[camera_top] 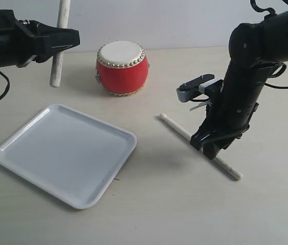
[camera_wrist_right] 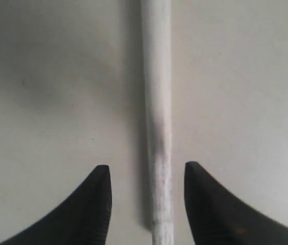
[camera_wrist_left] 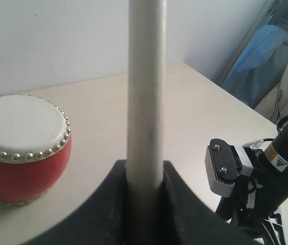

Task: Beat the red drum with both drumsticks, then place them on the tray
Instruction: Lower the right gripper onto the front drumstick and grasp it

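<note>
While the left gripper clamps one drumstick upright at the red drum's 9 o'clock, the right gripper sits parted astride the second drumstick, which lies flat on the table at the drum's 4 o'clock. Tray at 7 o'clock. Risks, as judged: round stick may roll under an off-centre pinch; a grip toward the butt could let it swivel.
</note>
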